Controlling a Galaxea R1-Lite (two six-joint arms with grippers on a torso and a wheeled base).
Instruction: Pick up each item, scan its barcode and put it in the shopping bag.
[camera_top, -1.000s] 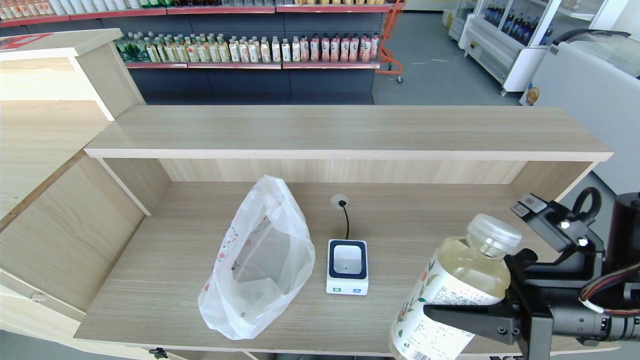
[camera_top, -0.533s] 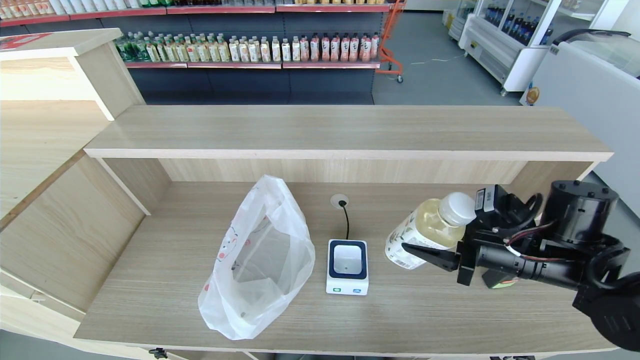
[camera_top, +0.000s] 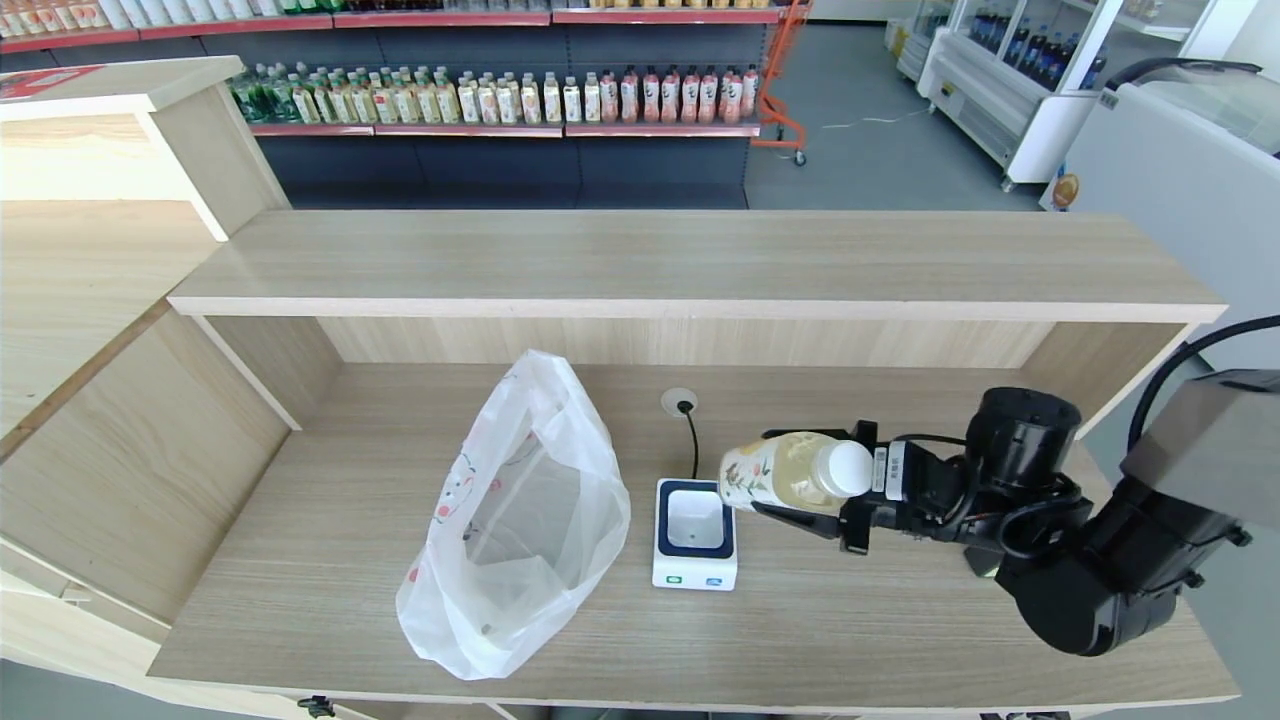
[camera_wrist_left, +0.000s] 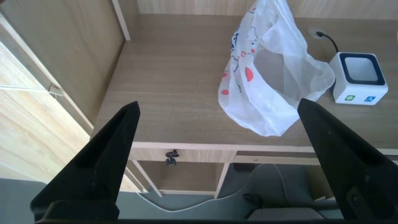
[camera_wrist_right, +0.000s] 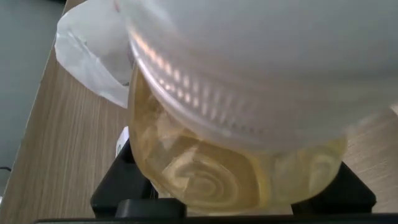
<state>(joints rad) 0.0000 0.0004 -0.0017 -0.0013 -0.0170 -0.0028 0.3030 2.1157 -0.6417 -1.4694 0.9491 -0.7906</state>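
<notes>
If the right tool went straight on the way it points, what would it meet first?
Probably the shopping bag: the right tool, shut on the bottle, points toward it, seemingly passing above the scanner. Height is hard to judge.

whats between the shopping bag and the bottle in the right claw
The white scanner stands on the counter between bag and bottle, close beside the bag, in the head view.
</notes>
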